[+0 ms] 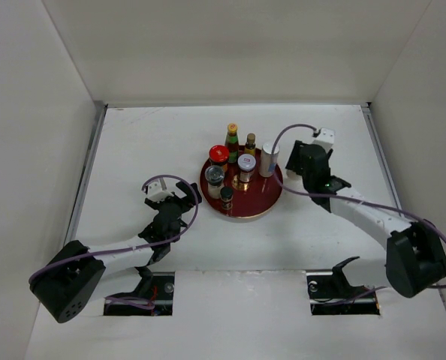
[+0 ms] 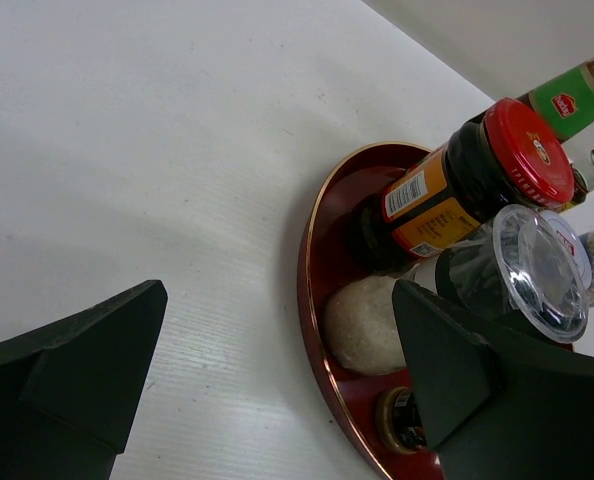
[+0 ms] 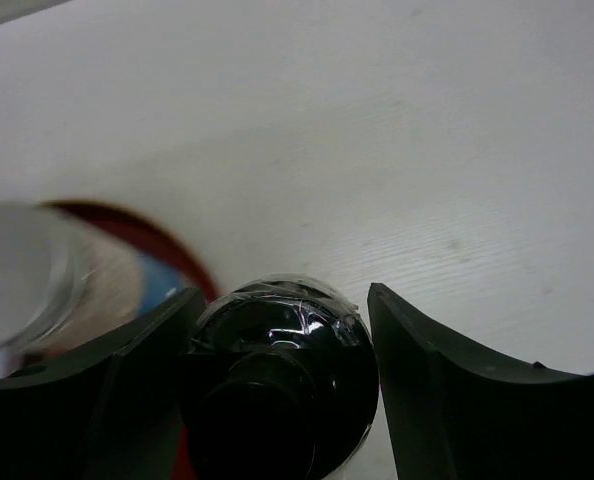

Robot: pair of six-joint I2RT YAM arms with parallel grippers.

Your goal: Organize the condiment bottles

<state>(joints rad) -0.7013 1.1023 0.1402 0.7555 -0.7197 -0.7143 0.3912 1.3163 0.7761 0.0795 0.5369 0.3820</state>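
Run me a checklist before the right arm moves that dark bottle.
1. Right gripper closed on the black-capped bottle: ok.
2. Bottle upright in the grip: cannot tell.
3. Left gripper open, holding nothing: ok.
4. Room beside the cream silver-topped cylinder: cannot tell; it stands close to the right gripper.
5. Other bottles on the red tray, such as the red-capped jar, upright: ok.

The white, faintly grained tabletop (image 1: 148,135) carries a round dark-red tray with a gold rim (image 1: 262,201), which lies flat near its middle. Two dark rectangular openings (image 1: 140,294) are cut along the tabletop's near edge.
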